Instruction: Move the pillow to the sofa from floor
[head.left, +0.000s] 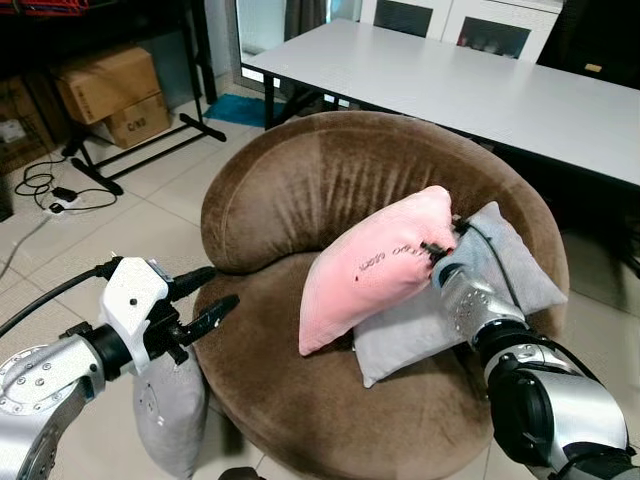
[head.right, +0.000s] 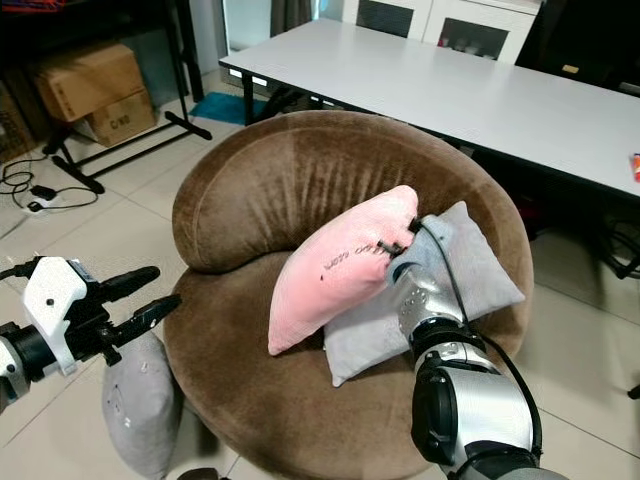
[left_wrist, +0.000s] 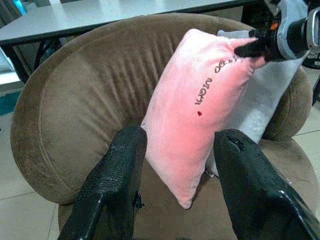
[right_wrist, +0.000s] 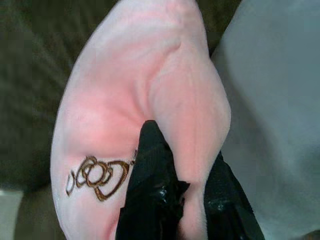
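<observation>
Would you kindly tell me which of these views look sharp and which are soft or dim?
Left eye view: evenly lit and sharp on the pink pillow and sofa. Left wrist view: the near fingers are soft. Right wrist view: close and blurred, with the right tool pinching pink fabric.

We've got the sofa (head.left: 300, 200) sitting dead centre of the head view, with the pillow (head.left: 375, 265) standing tilted on its seat, leaning back against a second cushion (head.left: 500, 260) just to its right. The right gripper (head.left: 440, 252) comes in from the lower right and pinches the pillow's upper corner. At lower left, the left gripper (head.left: 205, 300) hangs by the sofa's left edge, fingers apart, and a third cushion (head.left: 170, 405) stands on the floor right below it, against the sofa. Behind the sofa, a table (head.left: 480, 85) runs across the upper right. Boxes (head.left: 115, 95) sit in the upper left.
</observation>
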